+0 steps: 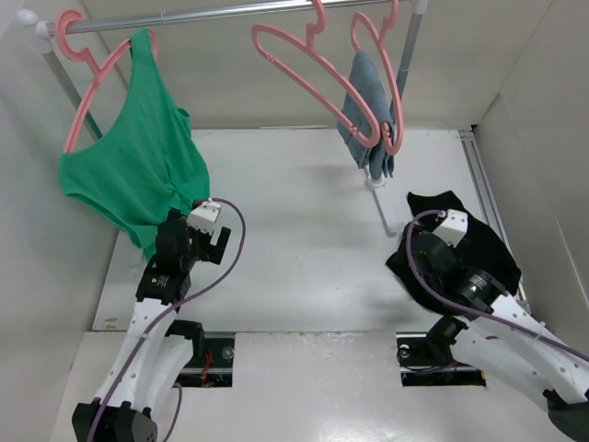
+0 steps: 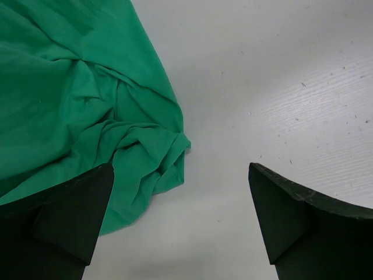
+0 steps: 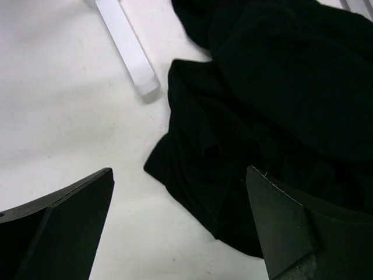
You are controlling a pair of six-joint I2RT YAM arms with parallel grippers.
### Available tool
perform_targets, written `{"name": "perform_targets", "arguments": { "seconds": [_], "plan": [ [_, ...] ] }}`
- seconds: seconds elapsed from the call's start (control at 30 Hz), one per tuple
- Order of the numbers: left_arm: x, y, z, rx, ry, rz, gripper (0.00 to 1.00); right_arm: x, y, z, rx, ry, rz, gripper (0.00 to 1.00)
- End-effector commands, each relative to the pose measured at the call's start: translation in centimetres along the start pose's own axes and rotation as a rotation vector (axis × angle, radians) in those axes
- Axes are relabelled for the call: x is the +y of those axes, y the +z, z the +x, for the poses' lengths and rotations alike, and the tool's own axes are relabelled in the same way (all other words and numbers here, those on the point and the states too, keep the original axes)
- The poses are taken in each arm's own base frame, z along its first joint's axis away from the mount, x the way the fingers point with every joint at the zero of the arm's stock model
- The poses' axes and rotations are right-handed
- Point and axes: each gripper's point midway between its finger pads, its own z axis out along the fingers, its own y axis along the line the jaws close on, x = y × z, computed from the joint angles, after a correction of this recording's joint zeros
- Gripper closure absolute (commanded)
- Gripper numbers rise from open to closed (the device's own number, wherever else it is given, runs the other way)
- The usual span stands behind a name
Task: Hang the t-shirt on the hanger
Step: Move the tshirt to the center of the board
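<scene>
**Figure: both arms before any grasp, with the hazards we foresee.**

The t-shirt [image 3: 280,87] lies crumpled on the table [image 1: 304,230] at the right, well apart from the hanger [image 1: 313,85], which hangs bare on the rail [image 1: 230,13] between 2 loaded hangers.

The right gripper [image 3: 178,192] hovers over the near edge of the shirt. Its jaws are spread wide and hold nothing. The left gripper [image 2: 180,175] is equally wide and also holds nothing. It sits just beside the bunched hem of the green tank top [image 2: 70,87].

We judge 4 risks from here:

1. The shirt is heaped in folds, so a pinch at this edge may catch several layers. That would keep the neck opening shut when we try to thread the hanger.
2. The white rack foot [image 3: 131,55] lies just beside the cloth and could block a finger or trap fabric.
3. The left jaws could snag the green top as they move off, dragging it from its own hanger.
4. The free hanger swings on its hook. A one-sided push may turn it or knock it from the rail.
</scene>
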Motion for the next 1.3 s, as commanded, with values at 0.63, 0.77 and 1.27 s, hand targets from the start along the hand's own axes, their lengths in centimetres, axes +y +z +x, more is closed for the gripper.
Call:
{"name": "perform_targets", "arguments": {
  "seconds": [0.63,0.77,1.27],
  "plan": [
    [-0.7,-1.6,-4.9,-0.142,0.034,0.087,0.00,5.5,9.8,6.8,0.470,-0.327,-0.258,0.69],
    [-0.7,-1.7,-5.0,-0.140,0.034,0.087,0.00,8.5,9.2,6.6,0.454,-0.382,-0.314,1.00],
    [1.2,-2.9,-8.1,-0.218,-0.062,0.012,0.00,40.6,-11.0,-1.3,-0.086,-0.924,-1.385,1.00]
  ]
}}
